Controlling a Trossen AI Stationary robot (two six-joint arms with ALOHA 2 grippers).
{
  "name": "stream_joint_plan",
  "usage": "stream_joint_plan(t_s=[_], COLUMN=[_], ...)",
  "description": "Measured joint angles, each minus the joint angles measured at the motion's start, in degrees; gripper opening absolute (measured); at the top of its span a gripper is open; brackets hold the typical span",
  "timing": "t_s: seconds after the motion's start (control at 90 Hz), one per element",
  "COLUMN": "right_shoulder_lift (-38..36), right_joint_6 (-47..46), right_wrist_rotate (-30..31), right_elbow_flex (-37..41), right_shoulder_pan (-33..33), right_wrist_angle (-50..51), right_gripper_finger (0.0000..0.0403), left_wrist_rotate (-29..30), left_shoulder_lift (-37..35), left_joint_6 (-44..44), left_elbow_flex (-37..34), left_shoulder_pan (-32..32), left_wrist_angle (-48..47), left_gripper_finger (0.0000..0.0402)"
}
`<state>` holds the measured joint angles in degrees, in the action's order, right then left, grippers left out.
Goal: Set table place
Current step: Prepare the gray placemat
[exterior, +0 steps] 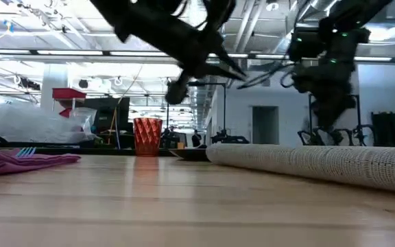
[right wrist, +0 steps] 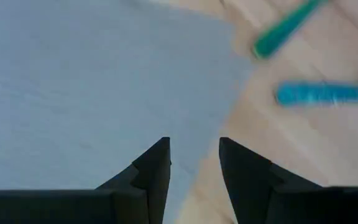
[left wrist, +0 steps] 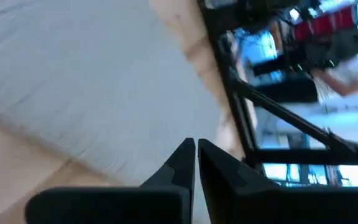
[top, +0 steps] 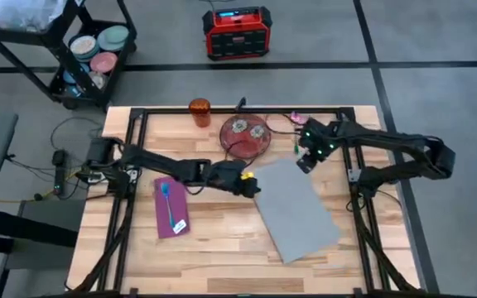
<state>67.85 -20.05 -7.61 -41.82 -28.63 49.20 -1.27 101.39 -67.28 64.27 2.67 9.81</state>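
Beneath me spreads the light wood plank table [top: 222, 248] on its black frame, and little of the setting is in order. My grey rectangular woven placemat [top: 298, 209] lies skewed near the middle, bare, nothing on it. The red round patterned plate [top: 245, 136] sits off the mat toward the far edge, touching its corner or nearly so, and holds no food that I can make out. The purple cloth napkin [top: 171, 207] lies well to my left with a blue utensil [top: 169, 205] on it. The orange ribbed cup [top: 199, 111] stands upright by the far edge; whether anything is inside I cannot tell. A teal utensil [right wrist: 286, 27] lies near the mat's far corner.

My left gripper [left wrist: 196, 152] is clenched, empty, at the mat's far-left corner. My right gripper [right wrist: 194, 163] hangs released over the mat's far edge. By my judgement, squaring the mat comes first; everything else remains.
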Motion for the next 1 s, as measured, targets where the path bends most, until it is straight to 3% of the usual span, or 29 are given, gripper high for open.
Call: stream_joint_plan(t_s=[0.156, 0.456, 1.0], right_shoulder_lift=[-4.7, -8.2, 0.1], right_joint_6=[-3.7, -7.4, -3.6], right_wrist_rotate=[0.2, -1.9, -1.5], right_elbow_flex=[4.9, 11.4, 11.4], right_shoulder_pan=[0.5, 1.0, -0.5], right_wrist_angle=[-0.6, -3.1, -10.7], right_gripper_finger=[0.0127, 0.0127, 0.0127], left_wrist_rotate=[-1.3, -0.8, -0.9], left_shoulder_lift=[0.9, 0.9, 0.9], left_joint_6=[4.0, 3.1, 3.2], left_elbow_flex=[2.8, 2.9, 2.9], left_shoulder_pan=[-0.1, -0.4, -0.4], left_wrist_angle=[-1.8, -4.8, -6.9], left_gripper_finger=[0.0003, 0.0003, 0.0003])
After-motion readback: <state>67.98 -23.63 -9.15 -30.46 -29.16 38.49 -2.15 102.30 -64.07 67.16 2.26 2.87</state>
